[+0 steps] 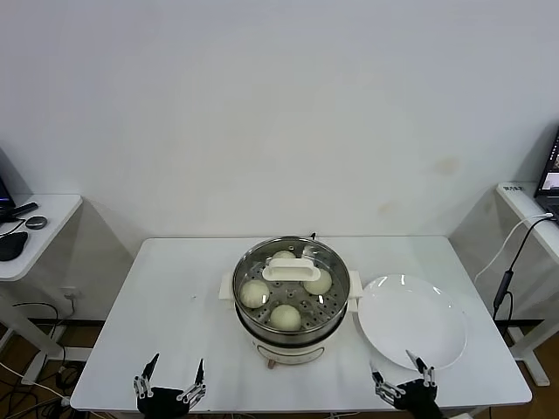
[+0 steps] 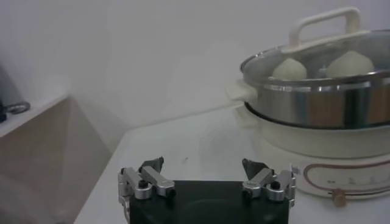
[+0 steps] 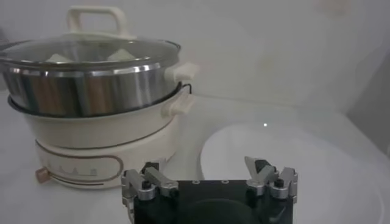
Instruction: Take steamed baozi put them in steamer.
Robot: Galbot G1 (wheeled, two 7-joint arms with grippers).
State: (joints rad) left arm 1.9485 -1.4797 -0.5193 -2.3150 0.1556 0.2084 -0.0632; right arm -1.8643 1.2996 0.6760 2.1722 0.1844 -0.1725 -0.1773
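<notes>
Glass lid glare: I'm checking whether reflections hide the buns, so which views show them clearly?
Head view: the glass lid is see-through and four baozi show plainly. Left wrist view: two bun tops show above the steamer rim. Right wrist view: sheen on the lid leaves only pale shapes.

Cream-white baozi [image 1: 285,316] sit in the shiny steel steamer [image 1: 293,336], which has a cream base. Beside the steamer, the plate [image 1: 411,323] is plain white, like the table [image 1: 175,323].

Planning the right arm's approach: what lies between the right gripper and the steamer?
Only bare table: in the right wrist view, nothing stands between the open right gripper and the steamer; the plate lies beside.
</notes>
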